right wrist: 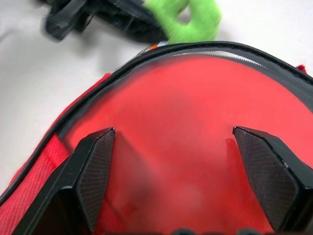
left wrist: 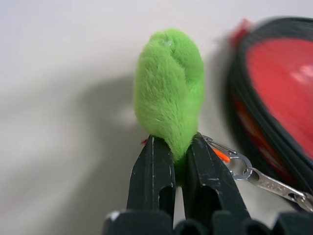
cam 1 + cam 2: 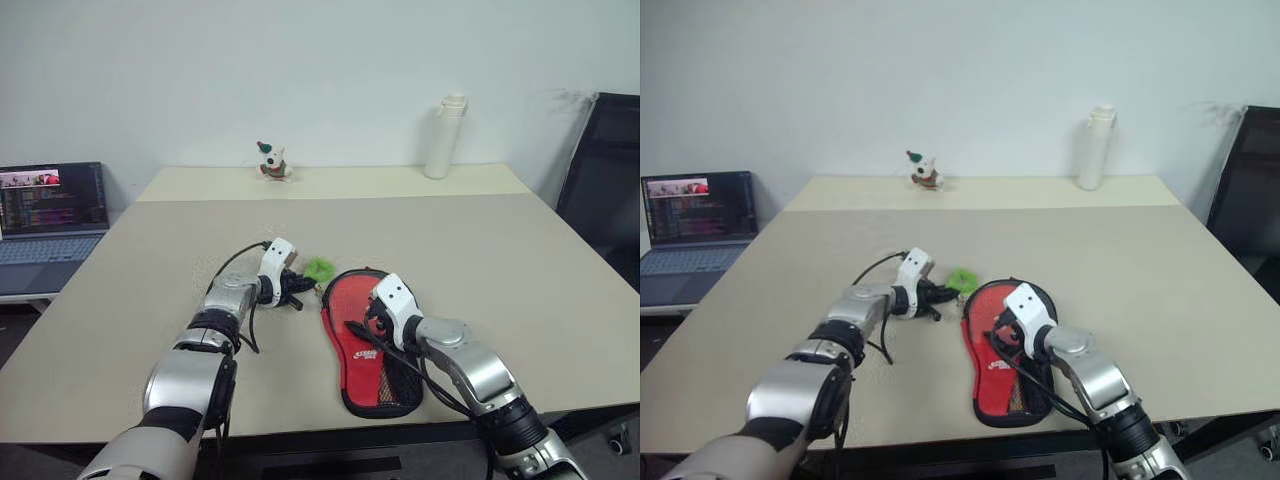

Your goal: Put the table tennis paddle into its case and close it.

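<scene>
The case (image 3: pixel 347 300) lies flat on the table, red side up, with a white logo and a black mesh pocket at its near end. Inside its black zip rim (image 1: pixel 210 49) I see a smooth red face; I cannot tell whether that is the table tennis paddle or the case's own cloth. A fuzzy green loop (image 3: pixel 319 268) hangs from the zip pull by a metal ring. My left gripper (image 2: pixel 173 142) is shut on that loop just left of the case's round end. My right gripper (image 1: pixel 173 137) hovers open, low over the red face.
An open laptop (image 3: pixel 50 215) sits to the far left. A small toy figure (image 3: pixel 272 160) and a white bottle (image 3: pixel 445 137) stand at the back of the beige table (image 3: pixel 500 260). A black chair (image 3: pixel 605 180) is at the right.
</scene>
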Available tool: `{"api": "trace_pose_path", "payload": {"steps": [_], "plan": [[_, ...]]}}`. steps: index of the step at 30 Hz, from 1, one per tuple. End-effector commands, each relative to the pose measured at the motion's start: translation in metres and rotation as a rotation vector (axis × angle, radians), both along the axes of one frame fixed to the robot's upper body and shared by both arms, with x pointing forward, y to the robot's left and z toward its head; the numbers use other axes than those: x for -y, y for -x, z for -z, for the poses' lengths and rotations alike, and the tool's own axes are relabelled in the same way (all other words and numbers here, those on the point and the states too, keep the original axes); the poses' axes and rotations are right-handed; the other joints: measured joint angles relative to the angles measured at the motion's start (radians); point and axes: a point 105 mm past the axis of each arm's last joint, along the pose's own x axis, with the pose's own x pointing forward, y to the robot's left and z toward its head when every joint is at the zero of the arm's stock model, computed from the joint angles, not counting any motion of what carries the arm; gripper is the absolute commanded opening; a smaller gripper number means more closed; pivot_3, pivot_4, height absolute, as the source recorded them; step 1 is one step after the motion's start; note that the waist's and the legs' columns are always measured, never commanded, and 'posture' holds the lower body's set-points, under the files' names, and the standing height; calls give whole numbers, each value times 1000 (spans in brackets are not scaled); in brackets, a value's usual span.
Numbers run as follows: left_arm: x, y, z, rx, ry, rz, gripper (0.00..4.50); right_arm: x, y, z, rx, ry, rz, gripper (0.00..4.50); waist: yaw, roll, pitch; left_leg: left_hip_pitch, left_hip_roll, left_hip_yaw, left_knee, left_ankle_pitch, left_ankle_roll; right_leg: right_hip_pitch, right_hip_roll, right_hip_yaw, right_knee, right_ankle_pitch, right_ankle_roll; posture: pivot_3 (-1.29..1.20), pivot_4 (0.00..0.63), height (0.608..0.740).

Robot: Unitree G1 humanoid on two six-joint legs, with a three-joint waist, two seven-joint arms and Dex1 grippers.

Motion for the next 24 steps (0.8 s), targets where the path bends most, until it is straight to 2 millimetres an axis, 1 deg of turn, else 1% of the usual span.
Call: {"api": "trace_pose_path", "payload": {"steps": [1,5,9,11,12,14,19,24], "plan": [[-6,-17,-39,154,-89,-67,13,5,11,31,-95,73,-1,4230,0,0,0,0,0,0,0,0,0,0,0,0,0,0,0,0,150,740],[-2,-24,-52,210,-126,-103,13,5,14,35,-110,75,1,4230,-3,0,0,1,0,1,0,0,0,0,0,1,0,0,0,0,150,740],[10,-29,-58,259,-177,-114,13,5,19,40,-128,78,-1,4230,-4,0,0,2,0,1,-1,0,0,0,0,1,0,0,0,0,150,740],[28,-30,-62,302,-216,-88,13,2,26,44,-146,76,-11,4230,-2,0,0,1,0,1,-1,0,0,0,0,1,0,0,0,0,150,740],[40,-31,-64,334,-273,-56,13,0,30,48,-162,78,-18,4230,0,0,-1,1,0,1,-1,0,0,0,0,1,0,0,0,0,150,740],[56,-31,-67,377,-332,-23,13,-1,39,52,-183,80,-31,4230,1,-1,-1,1,0,1,-1,0,0,1,0,1,0,0,0,0,150,740],[84,-31,-80,488,-447,31,13,-4,61,61,-226,90,-56,4230,-6,-1,-2,2,0,2,-2,0,0,0,1,2,-1,0,0,0,150,740],[118,-24,-84,623,-588,140,13,-7,82,69,-274,84,-56,4230,-2,-2,-3,4,0,1,-2,0,0,2,1,2,0,0,1,0,150,740]]}}
